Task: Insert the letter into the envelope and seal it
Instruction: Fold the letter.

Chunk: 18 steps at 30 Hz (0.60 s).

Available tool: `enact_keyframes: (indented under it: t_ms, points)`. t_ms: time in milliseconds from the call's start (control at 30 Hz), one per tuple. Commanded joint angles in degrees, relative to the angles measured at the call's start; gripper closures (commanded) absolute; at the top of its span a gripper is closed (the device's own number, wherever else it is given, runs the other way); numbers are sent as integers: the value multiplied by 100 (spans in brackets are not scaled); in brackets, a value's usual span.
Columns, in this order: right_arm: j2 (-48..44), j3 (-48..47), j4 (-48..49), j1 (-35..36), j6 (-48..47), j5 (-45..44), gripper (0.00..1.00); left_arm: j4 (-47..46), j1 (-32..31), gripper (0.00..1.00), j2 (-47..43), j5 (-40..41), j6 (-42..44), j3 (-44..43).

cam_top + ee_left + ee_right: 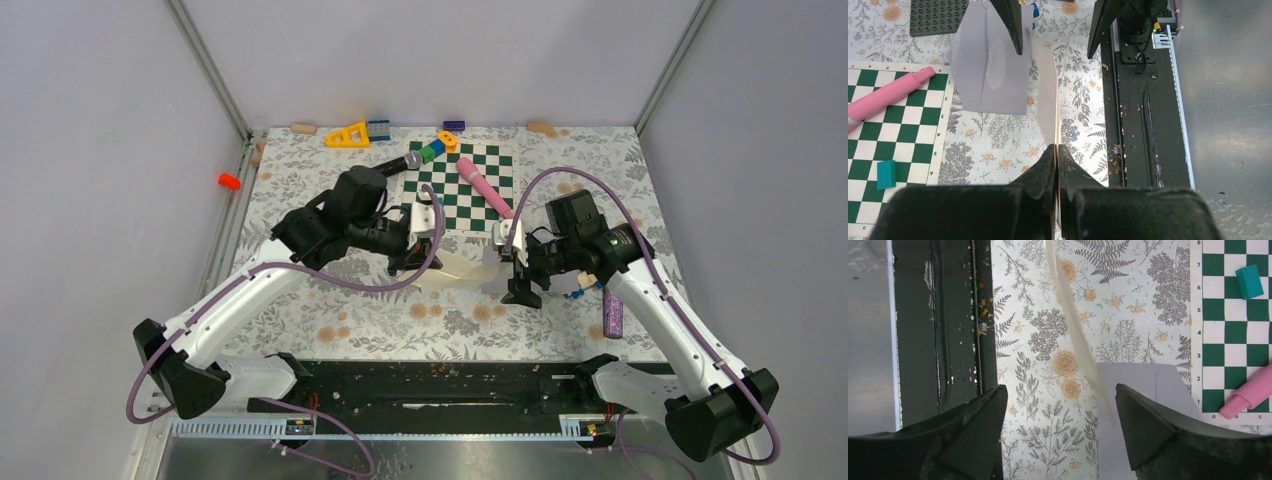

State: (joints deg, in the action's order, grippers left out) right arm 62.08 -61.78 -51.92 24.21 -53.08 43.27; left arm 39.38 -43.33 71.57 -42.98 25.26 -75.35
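Letter point(1048, 95) clamped edge-on between my left fingers point(1040, 175), raised over the floral counter point(998, 145); grey envelope point(990, 70) lies on the counter just beside it, beneath my right fingers point(1148, 425), spread wide and empty.

The cream paper letter point(1050, 95) shows its broad face in the top external view, its near end hidden inside the pinched left gripper point(1056, 150). The dark grey studded plate point(938, 17) runs off the left wrist view's top edge — the pink plastic rod point(890, 95) off its left.
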Motion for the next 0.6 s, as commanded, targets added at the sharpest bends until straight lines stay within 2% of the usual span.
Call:
enact_keyframes:
  t_ms: [0, 167, 333, 433, 567]
  points:
    - [-45, -177, -115, -38, -149, -99, 11, -106, 1, 100, -170, 5, 84, -113]
    - [-127, -168, 329, -50, 311, 298, 10, -98, 0, 100, -121, -54, 70, -136]
    - [-252, -24, 999, -43, 856, 647, 14, -100, 5, 100, -12, -183, 52, -128]
    - [-221, 37, 1092, -50, 914, 682, 20, -105, 3, 100, 64, -249, 41, -137]
    - [-160, 93, 1084, -48, 918, 953, 33, -105, 0, 100, 115, -330, 24, -152]
